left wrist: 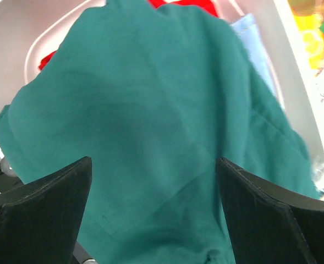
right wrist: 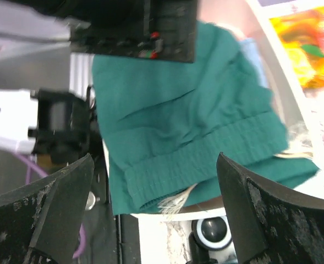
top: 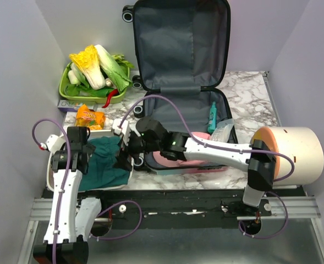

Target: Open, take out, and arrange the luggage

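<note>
The luggage (top: 184, 60) lies open on the marble table, its lid standing up at the back and its grey lining showing. A teal garment (top: 105, 165) is draped over the white basin (top: 53, 181) at the near left. My left gripper (left wrist: 153, 220) hangs open just above the teal garment (left wrist: 150, 110), with nothing between its fingers. My right gripper (right wrist: 153, 220) is also open over the garment's ribbed waistband (right wrist: 200, 159) and frayed drawstring. One black luggage wheel (right wrist: 214, 234) shows below it. From above, the left gripper (top: 82, 146) and right gripper (top: 123, 154) flank the garment.
A green basket of vegetables (top: 95, 77) stands at the back left, an orange snack packet (top: 90, 116) in front of it. A cream cylinder (top: 294, 154) lies at the right. A teal bottle (top: 212, 114), a clear bag (top: 222, 131) and a pink item (top: 175, 160) lie in the luggage.
</note>
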Tool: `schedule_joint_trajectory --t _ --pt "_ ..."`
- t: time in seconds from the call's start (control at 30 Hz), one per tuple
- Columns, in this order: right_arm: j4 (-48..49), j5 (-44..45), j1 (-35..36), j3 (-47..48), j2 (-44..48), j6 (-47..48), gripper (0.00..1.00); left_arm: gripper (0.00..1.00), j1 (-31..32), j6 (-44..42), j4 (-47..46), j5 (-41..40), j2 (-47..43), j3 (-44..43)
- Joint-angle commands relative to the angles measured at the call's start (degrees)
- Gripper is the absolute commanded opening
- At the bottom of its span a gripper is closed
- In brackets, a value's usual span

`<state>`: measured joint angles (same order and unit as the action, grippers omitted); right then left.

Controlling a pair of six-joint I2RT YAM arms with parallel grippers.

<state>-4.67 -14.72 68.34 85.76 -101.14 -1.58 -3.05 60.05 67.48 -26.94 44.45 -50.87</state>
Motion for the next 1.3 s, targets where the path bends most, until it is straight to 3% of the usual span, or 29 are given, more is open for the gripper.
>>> schedule_joint_trajectory --t 0.0,0.3,0.67,0.87,1.13,1.27 --pt "7.2 -14.8 0.6 -3.9 -4.4 12.6 1.0 0.99 -1.4 7.2 -1.6 -5.2 0.3 3.1" --pt "5.3 -10.9 0.6 0.0 -15.6 17.2 1.0 0.99 -9.9 0.8 -16.5 1.9 12.9 8.4" --pt "5.6 -8.3 3.8 3.1 -21.9 15.7 1.0 0.99 -10.3 -4.9 -33.1 3.7 18.9 10.1" --pt "6.9 -1.1 4.0 2.8 -20.3 11.0 1.0 0.99 -10.4 -6.0 -31.2 4.1 20.0 7.5" --pt "7.1 12.9 2.5 1.7 -3.6 7.4 1.0 0.99 -10.3 -6.4 -19.1 1.3 9.5 -3.2" --pt "7.2 13.1 -1.9 -3.9 6.2 4.1 1.0 0.99 -10.2 -8.2 -11.7 2.8 7.2 -9.8"
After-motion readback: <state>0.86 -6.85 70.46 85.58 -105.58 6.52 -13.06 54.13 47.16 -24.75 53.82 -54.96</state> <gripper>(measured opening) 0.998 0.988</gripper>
